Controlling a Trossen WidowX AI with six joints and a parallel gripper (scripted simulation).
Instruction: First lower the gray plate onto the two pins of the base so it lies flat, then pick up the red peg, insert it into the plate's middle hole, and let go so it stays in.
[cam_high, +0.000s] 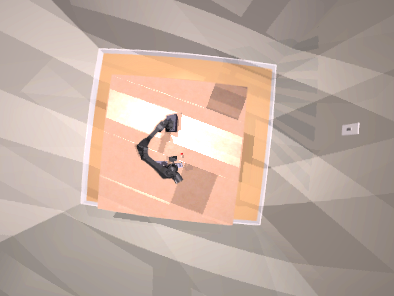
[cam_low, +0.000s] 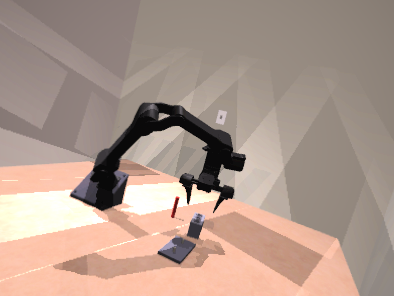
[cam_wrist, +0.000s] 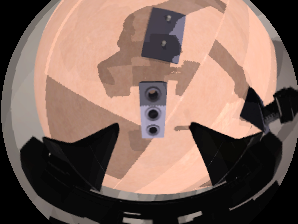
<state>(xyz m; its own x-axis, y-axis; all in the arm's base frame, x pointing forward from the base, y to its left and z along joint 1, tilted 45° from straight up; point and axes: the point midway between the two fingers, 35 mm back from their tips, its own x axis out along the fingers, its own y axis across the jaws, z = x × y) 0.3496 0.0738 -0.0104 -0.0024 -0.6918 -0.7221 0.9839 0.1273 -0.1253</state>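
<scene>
The gray plate (cam_low: 195, 229) (cam_wrist: 153, 106) is a block with three holes facing up. It stands on the table beside the base (cam_low: 181, 254) (cam_wrist: 158, 30), a flat dark square with two short upright pins. The plate is off the pins. The red peg (cam_low: 175, 207) (cam_high: 182, 155) stands upright on the table, to the left of the plate in the exterior view; I cannot make it out in the wrist view. My gripper (cam_low: 201, 207) (cam_wrist: 154, 125) is open and empty, fingers pointing down. It is above the plate, whose holed top shows between and ahead of the fingertips in the wrist view.
The arm's mount (cam_high: 171, 123) (cam_low: 102, 192) stands on the table (cam_high: 125, 170) (cam_low: 260, 225). Hard shadows and a bright band cross the table top. The table's right edge is beyond the plate in the exterior view.
</scene>
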